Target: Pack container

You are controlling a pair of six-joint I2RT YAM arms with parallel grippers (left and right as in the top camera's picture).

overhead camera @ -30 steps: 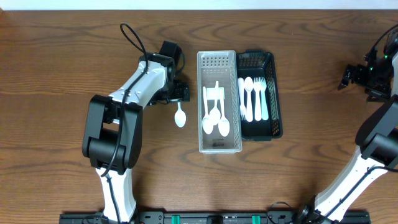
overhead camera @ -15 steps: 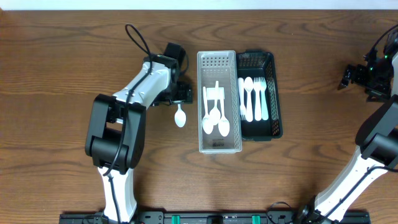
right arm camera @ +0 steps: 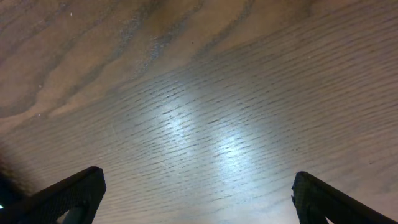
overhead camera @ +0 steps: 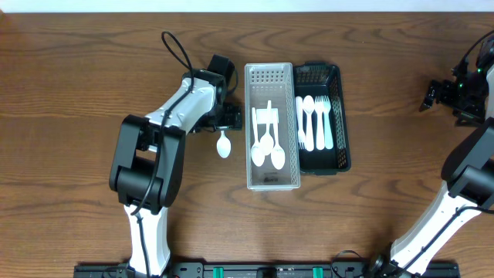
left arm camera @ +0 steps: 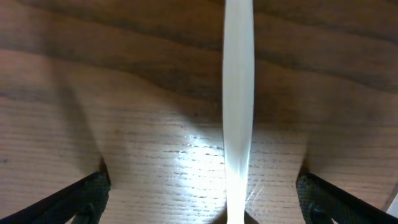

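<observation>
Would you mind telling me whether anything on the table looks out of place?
One spoon lies on the bare table, left of the white tray holding the other spoons. The left tool hangs open over its handle, not gripping it. The forks lie tidily in the black tray.

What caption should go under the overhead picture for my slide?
Left end effector open over a white spoon lying beside the spoon basket.
</observation>
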